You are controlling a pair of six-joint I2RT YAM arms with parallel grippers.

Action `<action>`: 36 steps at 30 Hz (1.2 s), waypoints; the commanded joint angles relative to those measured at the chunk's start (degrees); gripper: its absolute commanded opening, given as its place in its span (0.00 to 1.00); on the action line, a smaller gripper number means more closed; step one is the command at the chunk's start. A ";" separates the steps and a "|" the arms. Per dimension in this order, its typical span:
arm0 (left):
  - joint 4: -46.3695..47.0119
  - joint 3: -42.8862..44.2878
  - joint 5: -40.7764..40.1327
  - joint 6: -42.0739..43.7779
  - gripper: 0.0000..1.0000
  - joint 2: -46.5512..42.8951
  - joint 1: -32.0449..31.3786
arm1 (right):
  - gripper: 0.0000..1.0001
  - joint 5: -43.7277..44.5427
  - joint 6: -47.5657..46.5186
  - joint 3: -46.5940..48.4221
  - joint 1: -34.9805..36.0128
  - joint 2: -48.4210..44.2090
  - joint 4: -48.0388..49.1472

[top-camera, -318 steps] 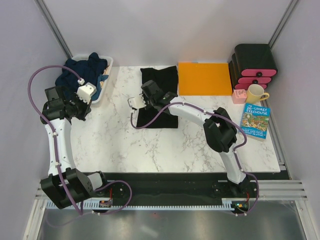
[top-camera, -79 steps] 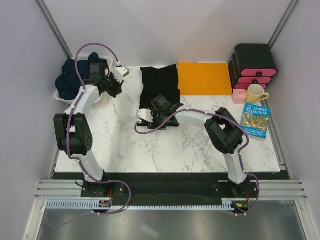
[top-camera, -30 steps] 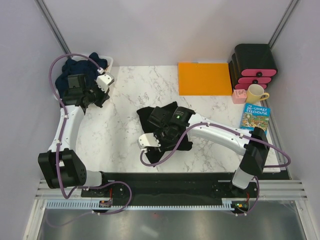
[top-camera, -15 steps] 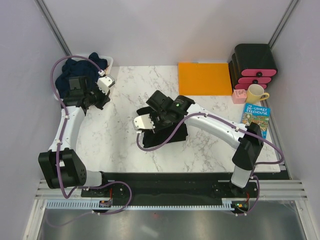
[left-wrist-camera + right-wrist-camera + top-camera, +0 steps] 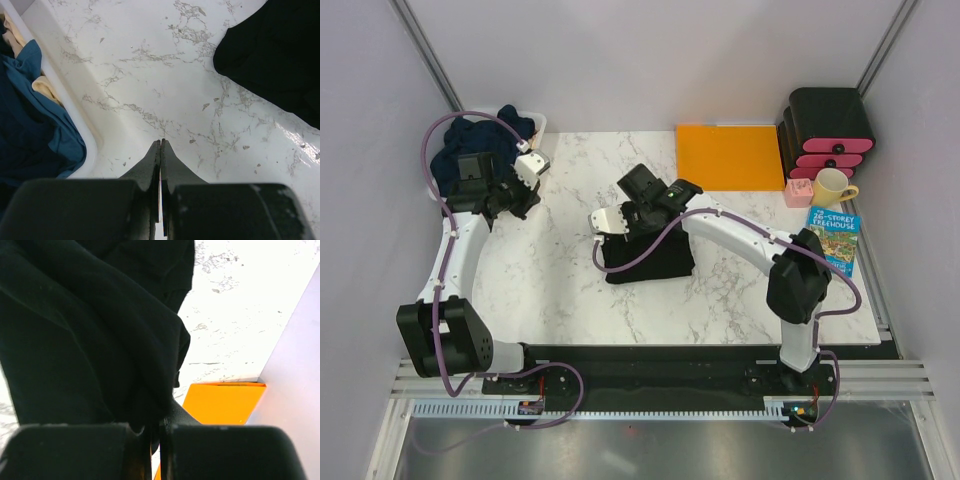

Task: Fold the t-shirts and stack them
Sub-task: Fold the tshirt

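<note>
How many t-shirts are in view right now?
2 that can be told apart: the black t-shirt mid-table, pinched by the right gripper, and navy cloth heaped in the white bin at the far left. That heap may hide more shirts.

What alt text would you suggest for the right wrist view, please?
The right gripper, shut on a fold of the black t-shirt, holds the cloth draped across most of the frame. Beyond it are the white marble table and an orange sheet.
</note>
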 commanded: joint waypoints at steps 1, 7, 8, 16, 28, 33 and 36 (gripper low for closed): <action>0.24 0.87 1.65 -0.87 0.02 0.58 0.27 | 0.00 0.21 -1.18 1.92 -0.79 1.79 6.93; 0.15 1.84 1.47 -1.05 0.02 1.90 0.27 | 0.00 -1.29 -1.79 -0.28 -0.96 3.29 11.59; 0.24 2.02 1.47 -1.05 0.02 2.25 0.27 | 0.01 -1.20 -1.79 -0.54 -0.96 3.55 12.03; 0.42 3.69 1.29 -0.96 0.02 4.27 0.27 | 0.48 -0.14 -1.09 -1.95 -1.58 7.07 14.66; 0.15 5.62 2.08 1.41 0.02 6.64 0.27 | 0.66 7.15 2.60 -1.60 -2.72 8.22 22.23; -7.65 8.25 10.51 8.23 0.02 9.62 -0.35 | 0.67 5.75 4.95 -1.07 -4.83 7.33 19.77; -18.20 11.24 14.91 15.10 0.02 14.37 -2.89 | 0.68 -1.61 17.04 5.50 -8.95 8.82 13.90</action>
